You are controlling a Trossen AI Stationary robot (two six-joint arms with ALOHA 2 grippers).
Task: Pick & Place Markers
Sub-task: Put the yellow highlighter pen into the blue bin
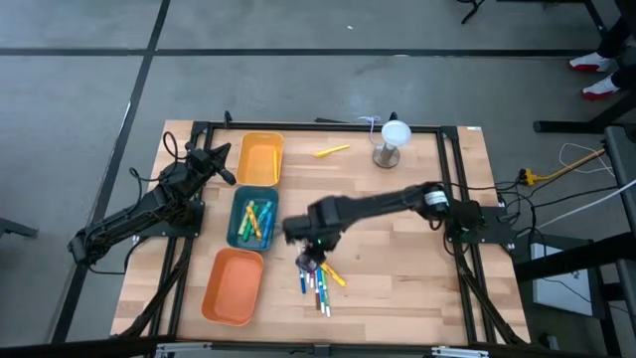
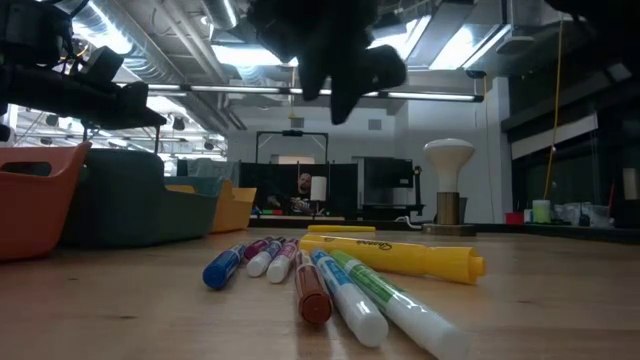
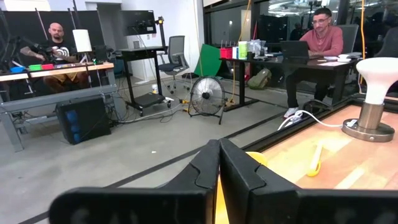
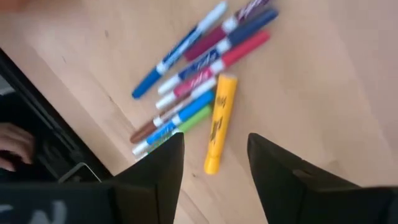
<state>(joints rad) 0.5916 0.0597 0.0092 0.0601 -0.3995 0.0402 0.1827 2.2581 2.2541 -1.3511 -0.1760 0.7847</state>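
Note:
A pile of markers (image 1: 318, 282) lies flat on the wooden table near its front edge: blue, red, purple, green and a thick yellow one (image 4: 219, 124). In the low view the pile (image 2: 330, 275) lies close to the camera. My right gripper (image 4: 214, 155) hangs open above the pile, pointing steeply down, nothing between its fingers; the high view shows it (image 1: 313, 249) just behind the pile. More markers lie in the teal tray (image 1: 238, 231). One yellow marker (image 1: 333, 151) lies alone at the far side. My left gripper (image 3: 219, 163) waits shut at the far left (image 1: 221, 159).
A yellow tray (image 1: 260, 159), the teal tray and an orange tray (image 1: 234, 286) stand in a row left of the pile. A white-headed lamp-like stand (image 1: 393, 139) is at the far side. A person's hand (image 4: 12, 146) shows beyond the table's edge.

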